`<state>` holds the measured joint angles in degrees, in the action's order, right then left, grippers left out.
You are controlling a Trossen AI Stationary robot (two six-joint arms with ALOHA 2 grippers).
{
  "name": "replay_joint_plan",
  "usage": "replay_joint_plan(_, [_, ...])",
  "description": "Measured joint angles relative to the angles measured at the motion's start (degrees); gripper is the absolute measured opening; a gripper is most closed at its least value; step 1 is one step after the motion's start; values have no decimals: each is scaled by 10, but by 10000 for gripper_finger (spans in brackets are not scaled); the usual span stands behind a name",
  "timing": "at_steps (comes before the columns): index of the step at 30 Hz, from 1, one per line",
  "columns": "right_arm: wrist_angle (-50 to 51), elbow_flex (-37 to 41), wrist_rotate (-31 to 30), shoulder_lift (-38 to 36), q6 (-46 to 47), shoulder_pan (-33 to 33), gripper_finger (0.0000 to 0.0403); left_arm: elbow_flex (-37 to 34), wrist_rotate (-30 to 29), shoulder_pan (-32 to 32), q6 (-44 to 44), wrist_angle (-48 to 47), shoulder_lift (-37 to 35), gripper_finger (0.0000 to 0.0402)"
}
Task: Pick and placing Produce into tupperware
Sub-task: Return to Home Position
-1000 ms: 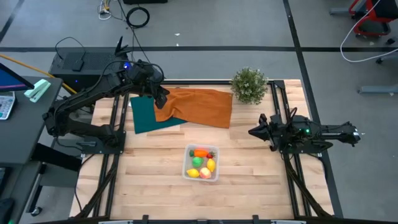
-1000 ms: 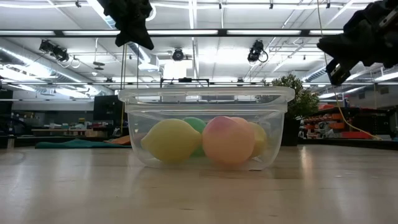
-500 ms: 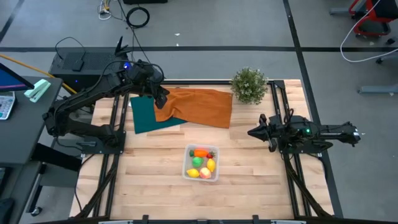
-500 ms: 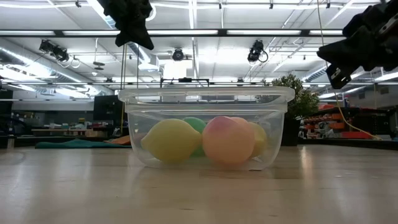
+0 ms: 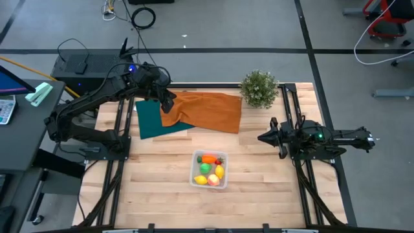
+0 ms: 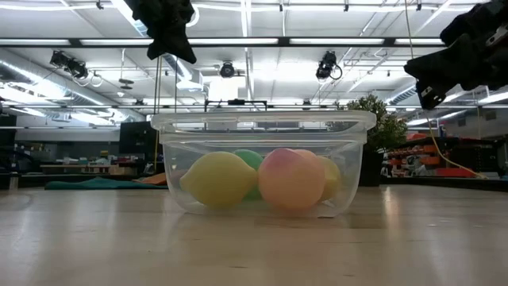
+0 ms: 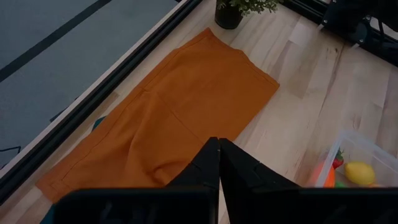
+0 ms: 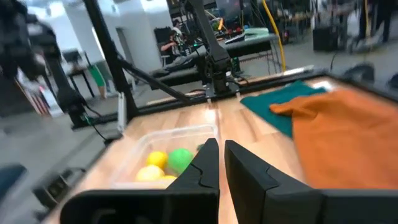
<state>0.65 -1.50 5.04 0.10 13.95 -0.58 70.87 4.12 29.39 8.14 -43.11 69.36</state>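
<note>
Bench carries the clear container near its front middle. All the produce lies inside it: carrot and strawberry along the far side, green round fruit in the middle, one lemon beside it, second lemon and pale reddish apple along the near side. My left gripper hangs high over the orange cloth, by its edge on the teal cloth, fingers pressed together on nothing. My right gripper is raised at the bench's right side, below the potted plant in the high view, clenched, empty, well apart from the container.
</note>
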Motion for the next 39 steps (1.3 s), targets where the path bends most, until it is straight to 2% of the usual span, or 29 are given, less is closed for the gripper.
replay_joint_plan(5, [1, 0, -2, 0, -89, 0, 0, 0, 0, 0, 0, 0, 0, 21])
replay_joint_plan(13, [2, -1, -2, 0, -78, 0, 0, 0, 0, 0, 3, 0, 0, 21])
replay_joint_plan(17, [2, -1, -2, 0, -78, 0, 0, 0, 1, 0, 62, 8, 0, 16])
replay_joint_plan(20, [2, -1, -2, 0, -77, 0, 0, -1, 17, -8, 47, 62, -2, 12])
replay_joint_plan(24, [2, -1, -2, 0, -77, 0, 1, -1, 27, -34, 2, 184, -25, 5])
replay_joint_plan(27, [2, -1, -2, 0, -77, 0, 1, 0, -19, -55, -24, 239, -49, 5])
replay_joint_plan(30, [2, -1, -2, 0, -77, 0, 1, 0, -100, -84, -43, 221, -79, 4])
replay_joint_plan(32, [2, -1, -2, 0, -77, 0, 1, -1, -130, -106, -57, 210, -106, 3])
replay_joint_plan(39, [2, -1, -2, 0, -77, 0, 1, -1, -143, -138, -101, 210, -196, 4])
